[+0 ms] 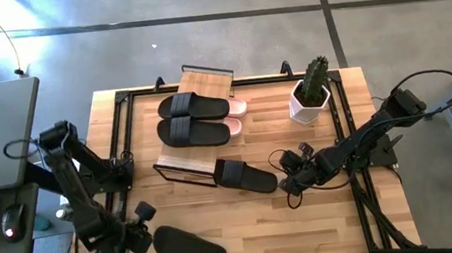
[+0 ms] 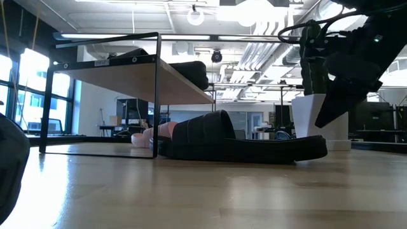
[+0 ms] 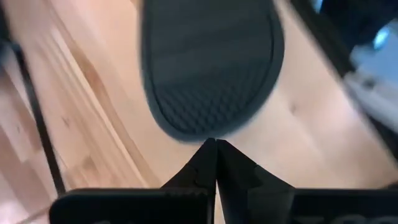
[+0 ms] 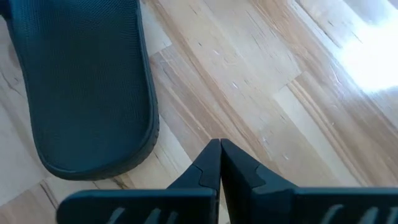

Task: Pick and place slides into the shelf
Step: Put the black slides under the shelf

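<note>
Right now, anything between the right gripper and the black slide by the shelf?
Nothing. In the right wrist view only bare table separates the shut right gripper from the black slide; the high view shows the same.

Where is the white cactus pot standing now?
In the high view, the white cactus pot stands at the table's far right corner, right of the shelf.

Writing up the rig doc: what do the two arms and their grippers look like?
Both arms are matte black, jointed, with loose black cables looping along the links. The left gripper and right gripper each end in two dark fingers tapering to a narrow wedge tip from a wide flat black bar. No markings are visible.
</note>
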